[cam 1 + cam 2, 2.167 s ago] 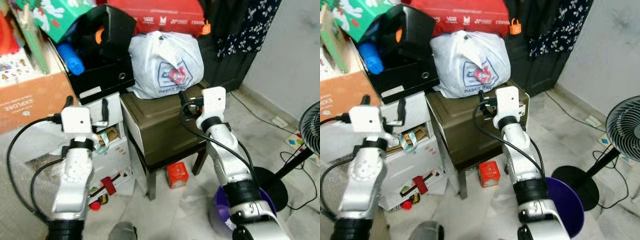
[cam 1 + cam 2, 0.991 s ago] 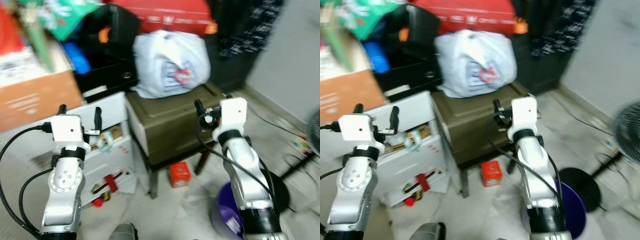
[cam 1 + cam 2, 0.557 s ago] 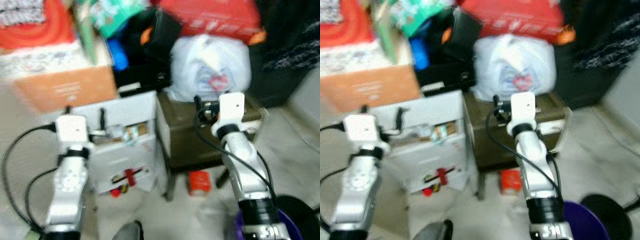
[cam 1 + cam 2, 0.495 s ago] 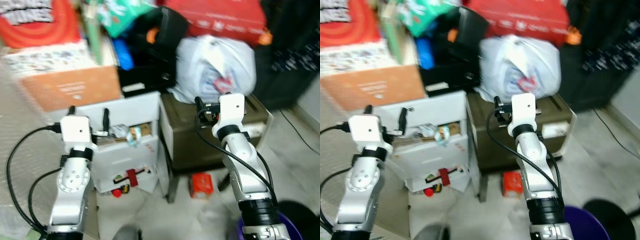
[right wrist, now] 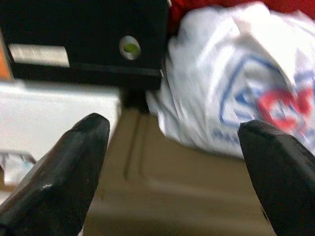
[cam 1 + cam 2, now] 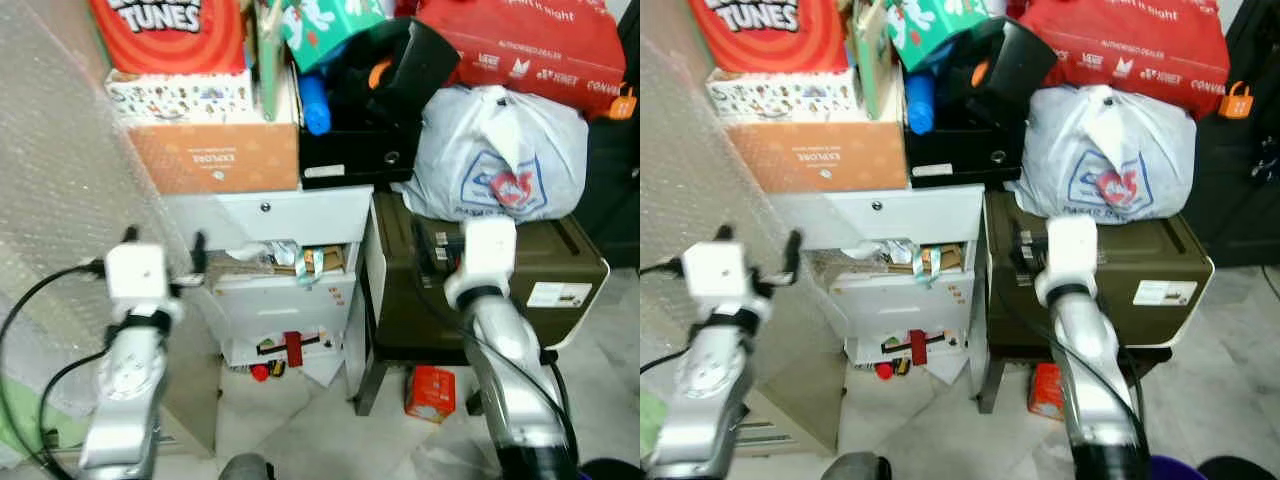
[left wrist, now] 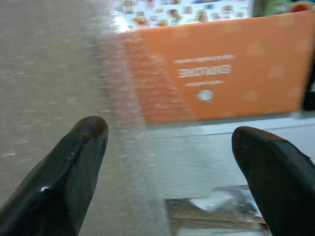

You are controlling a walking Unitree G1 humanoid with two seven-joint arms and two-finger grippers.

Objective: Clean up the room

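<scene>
Your view has swung left since 2 seconds ago, centring the white drawer unit [image 6: 285,290] with its spilling clutter [image 6: 270,262], yet both left gripper [image 7: 167,162] and right gripper [image 5: 172,162] hover spread wide, empty, before it.

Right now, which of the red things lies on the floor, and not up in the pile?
The small red box beside the leg of the olive trunk. The big red bag lies atop the pile.

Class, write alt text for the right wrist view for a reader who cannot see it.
The right gripper, jaws open and empty, faces a white plastic bag with a red and blue logo resting on an olive-brown cabinet. A black box sits beside the bag.
</scene>
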